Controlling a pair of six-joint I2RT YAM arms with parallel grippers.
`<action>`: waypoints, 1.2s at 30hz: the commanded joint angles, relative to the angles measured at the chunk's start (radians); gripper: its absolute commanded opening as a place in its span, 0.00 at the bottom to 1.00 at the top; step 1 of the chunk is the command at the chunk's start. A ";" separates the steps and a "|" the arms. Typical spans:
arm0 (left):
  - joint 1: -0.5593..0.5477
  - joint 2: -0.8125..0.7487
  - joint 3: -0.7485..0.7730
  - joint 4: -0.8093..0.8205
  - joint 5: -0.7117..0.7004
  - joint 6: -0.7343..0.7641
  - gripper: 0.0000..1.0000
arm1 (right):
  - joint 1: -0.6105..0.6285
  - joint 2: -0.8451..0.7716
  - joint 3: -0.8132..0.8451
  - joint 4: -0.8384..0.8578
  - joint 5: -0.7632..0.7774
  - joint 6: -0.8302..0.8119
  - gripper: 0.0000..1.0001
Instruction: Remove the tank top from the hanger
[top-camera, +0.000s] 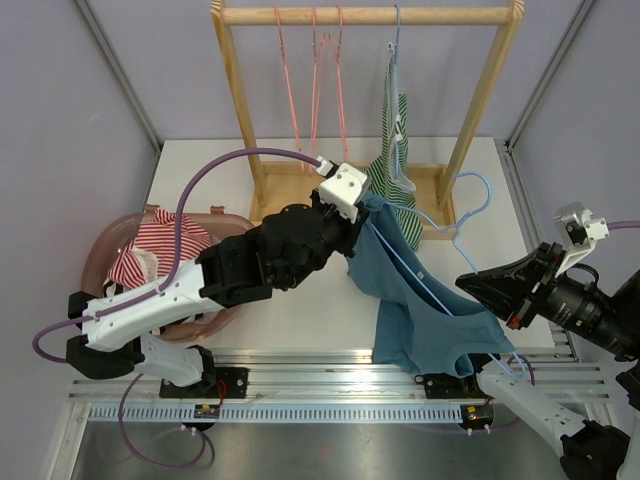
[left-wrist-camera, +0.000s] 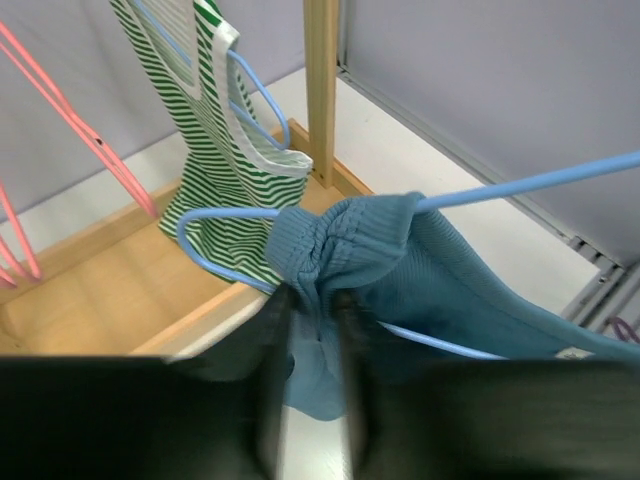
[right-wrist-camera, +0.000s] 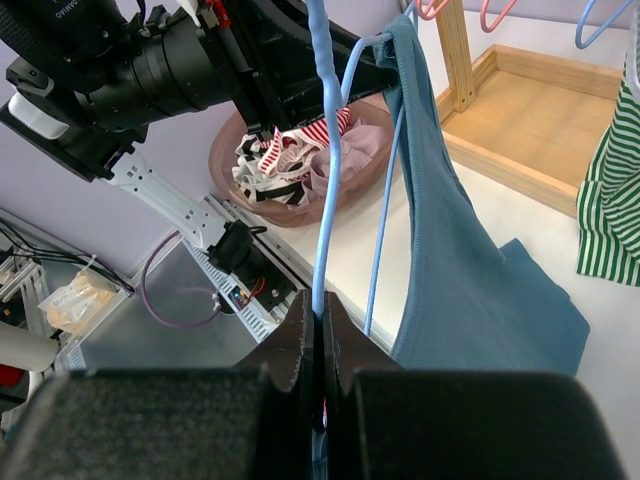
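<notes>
A teal tank top hangs on a light blue hanger held above the table's middle. My left gripper is shut on the top's bunched strap. My right gripper is shut on the hanger's wire, at the end opposite the left gripper. The tank top drapes down from the hanger and its hem hangs above the table. The hanger's hook points toward the rack.
A wooden rack at the back holds pink hangers and a green striped top on a blue hanger. A pink basket with striped clothes sits at the left. The table's metal rail runs along the near edge.
</notes>
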 joint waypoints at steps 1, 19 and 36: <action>0.007 -0.020 -0.005 0.072 -0.101 0.005 0.14 | -0.004 -0.012 -0.002 0.062 -0.032 0.000 0.00; 0.192 -0.290 -0.270 -0.015 -0.232 -0.293 0.00 | -0.002 -0.196 -0.227 0.153 -0.135 -0.124 0.00; 0.059 -0.367 -0.697 0.226 0.580 -0.188 0.00 | -0.004 -0.268 -1.094 1.985 0.197 0.203 0.00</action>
